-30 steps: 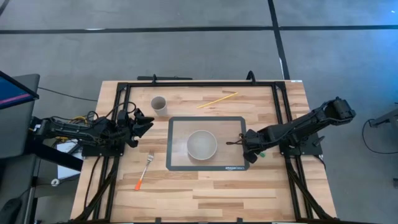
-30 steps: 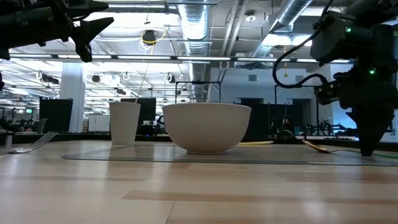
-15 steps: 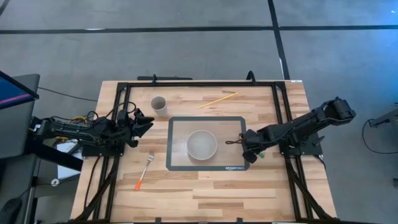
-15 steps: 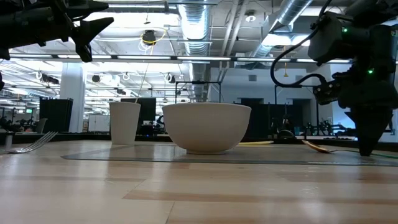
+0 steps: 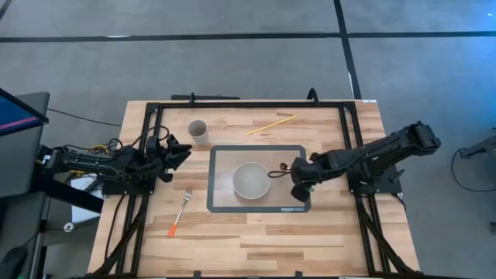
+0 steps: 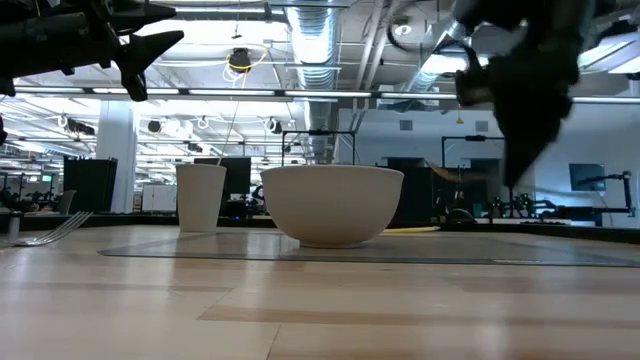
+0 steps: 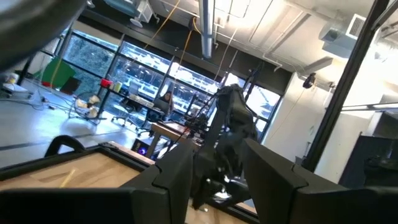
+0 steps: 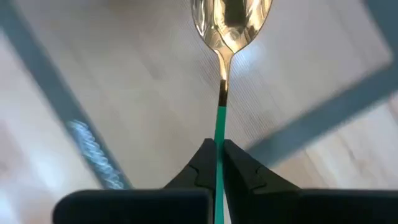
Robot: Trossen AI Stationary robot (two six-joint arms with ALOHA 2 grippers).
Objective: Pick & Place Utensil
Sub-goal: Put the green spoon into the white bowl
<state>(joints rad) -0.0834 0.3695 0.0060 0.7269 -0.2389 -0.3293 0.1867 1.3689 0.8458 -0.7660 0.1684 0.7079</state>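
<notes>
My right gripper (image 5: 296,177) is over the right part of the grey mat (image 5: 221,203), shut on a spoon with a green handle and a gold bowl (image 8: 230,18). The spoon's bowl end (image 5: 277,172) reaches toward the right rim of the white bowl (image 5: 252,180), which stands on the mat's middle. In the low view my right gripper (image 6: 522,165) is blurred, above table level, right of the white bowl (image 6: 332,205). My left gripper (image 5: 183,151) is open and empty above the table's left side. My right gripper (image 8: 219,152) pinches the spoon's thin green handle (image 8: 219,127) between its two fingers. The spoon runs on straight ahead of the fingers, along them. Its gold bowl end is lifted clear of the mat.
A white cup (image 5: 198,128) stands at the far left. A fork with an orange handle (image 5: 180,211) lies left of the mat, toward the near edge. A yellow stick (image 5: 271,124) lies beyond the mat. A black frame (image 5: 232,103) runs along the table's edges.
My right gripper has gone up and toward the table's left, toward the white bowl. It has kept hold of the spoon. The spoon lay low over the mat's right edge and is now lifted clear, its bowl end near the white bowl's right rim.
</notes>
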